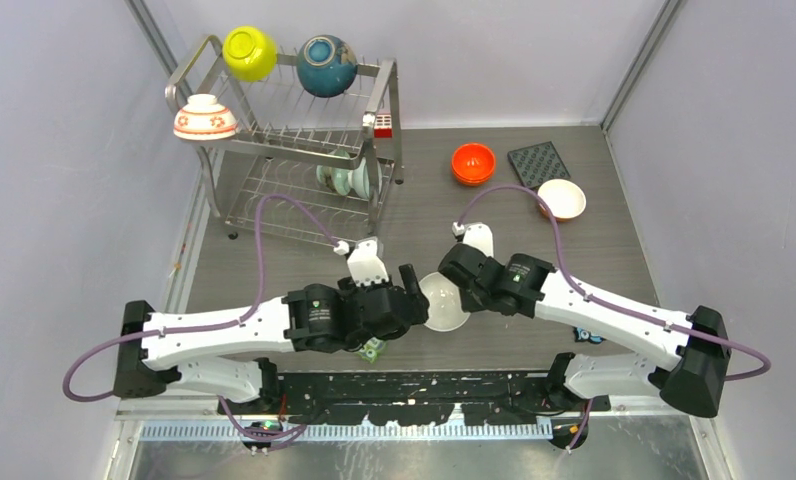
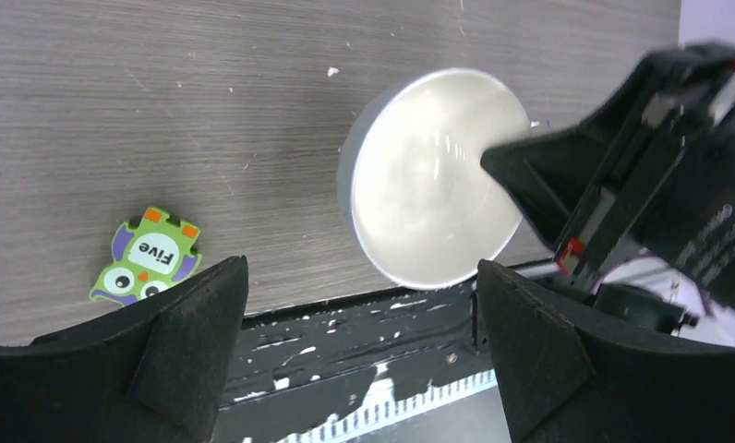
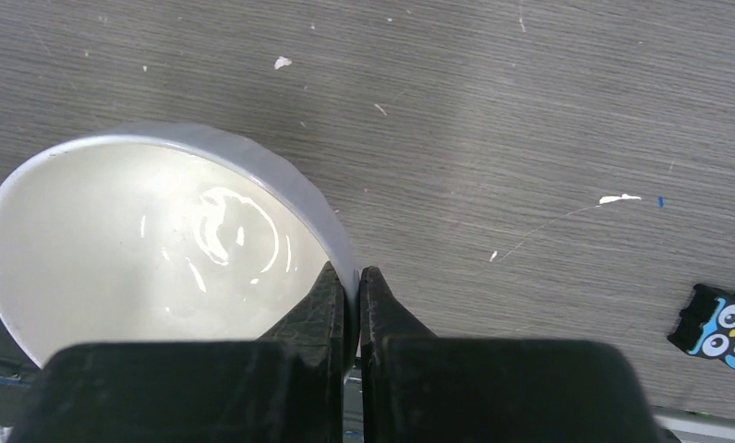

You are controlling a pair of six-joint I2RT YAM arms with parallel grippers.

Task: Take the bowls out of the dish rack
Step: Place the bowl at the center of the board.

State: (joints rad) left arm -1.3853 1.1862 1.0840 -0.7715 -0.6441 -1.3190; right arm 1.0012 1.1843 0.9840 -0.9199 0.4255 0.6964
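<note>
My right gripper (image 3: 357, 277) is shut on the rim of a plain white bowl (image 3: 151, 249), one finger inside and one outside. The bowl (image 1: 442, 302) is at the table's near edge between both arms. My left gripper (image 2: 361, 268) stands open just left of this bowl (image 2: 428, 185) and holds nothing. The dish rack (image 1: 304, 140) stands at the back left. On its top tier are a yellow-green bowl (image 1: 250, 52), a teal bowl (image 1: 326, 65) and a white bowl with red flowers (image 1: 204, 117). Pale green bowls (image 1: 346, 180) stand in the lower tier.
An orange bowl (image 1: 473, 163), another white bowl (image 1: 561, 199) and a dark square mat (image 1: 539, 163) lie at the back right. A green "Five" sticker (image 2: 151, 257) and a blue owl sticker (image 3: 728, 328) lie on the table near the black front rail (image 2: 345, 351).
</note>
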